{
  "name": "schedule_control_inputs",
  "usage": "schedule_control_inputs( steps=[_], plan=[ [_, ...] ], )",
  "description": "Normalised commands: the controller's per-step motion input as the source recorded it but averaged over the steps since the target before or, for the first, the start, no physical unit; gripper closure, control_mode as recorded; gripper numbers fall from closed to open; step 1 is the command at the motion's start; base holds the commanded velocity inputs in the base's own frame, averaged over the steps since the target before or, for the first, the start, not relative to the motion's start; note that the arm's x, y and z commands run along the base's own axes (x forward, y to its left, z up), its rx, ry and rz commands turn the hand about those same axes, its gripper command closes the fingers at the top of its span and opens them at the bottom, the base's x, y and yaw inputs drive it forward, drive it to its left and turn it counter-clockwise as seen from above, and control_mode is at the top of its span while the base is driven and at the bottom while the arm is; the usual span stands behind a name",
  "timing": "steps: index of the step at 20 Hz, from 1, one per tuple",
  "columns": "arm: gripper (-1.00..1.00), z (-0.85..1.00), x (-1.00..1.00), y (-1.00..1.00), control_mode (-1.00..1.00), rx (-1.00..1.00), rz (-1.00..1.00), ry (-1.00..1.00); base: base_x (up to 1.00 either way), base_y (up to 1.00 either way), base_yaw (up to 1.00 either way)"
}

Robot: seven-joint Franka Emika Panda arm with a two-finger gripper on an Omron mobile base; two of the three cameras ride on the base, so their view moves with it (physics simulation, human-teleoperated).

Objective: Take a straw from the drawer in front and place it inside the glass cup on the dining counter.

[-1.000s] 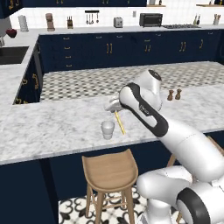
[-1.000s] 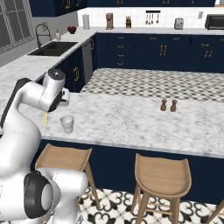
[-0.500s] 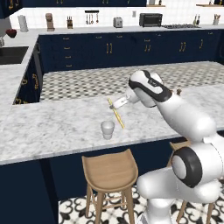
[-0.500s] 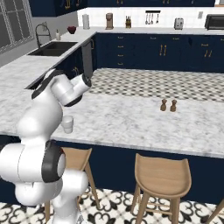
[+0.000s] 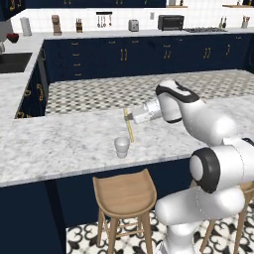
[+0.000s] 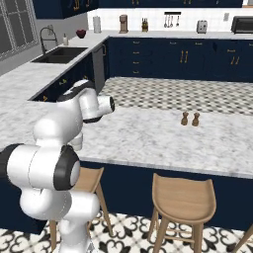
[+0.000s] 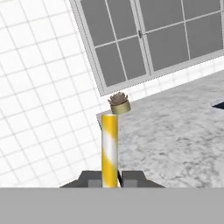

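Above the marbled dining tabletop [image 5: 69, 144], the white arm's pincer [image 5: 130, 118] is clamped on the straw [image 5: 128, 125], a thin yellow stick that slants down from the fingers toward the glass cup [image 5: 121, 147]. The straw's lower end hangs just above and beyond the cup, which stands upright near the tabletop's front edge, over a wooden stool [image 5: 125, 196]. From the hand camera, the straw [image 7: 109, 151] rises between the two dark fingertips [image 7: 89, 180], pinched near its upper end.

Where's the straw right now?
The straw is clamped in the shut gripper, hanging upright over the dining counter, just above and right of the glass cup.
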Motion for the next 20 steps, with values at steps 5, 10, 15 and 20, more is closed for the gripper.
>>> schedule_control_inputs(
  steps=[5, 10, 15, 20],
  plan=[
    [1.0, -0.11, 0.39, 0.11, -1.0, 0.07, 0.04, -0.01, 0.0, 0.0, 0.0],
    [1.0, -0.07, 0.41, 0.0, -1.0, 0.0, 0.03, 0.0, 0.0, 0.0, 0.0],
    [1.0, -0.26, 0.35, 0.0, -1.0, 0.0, 0.04, 0.0, 0.0, 0.0, 0.0],
    [1.0, -0.42, 0.27, 0.01, -1.0, 0.0, 0.06, 0.0, 0.0, 0.0, 0.0]
  ],
)
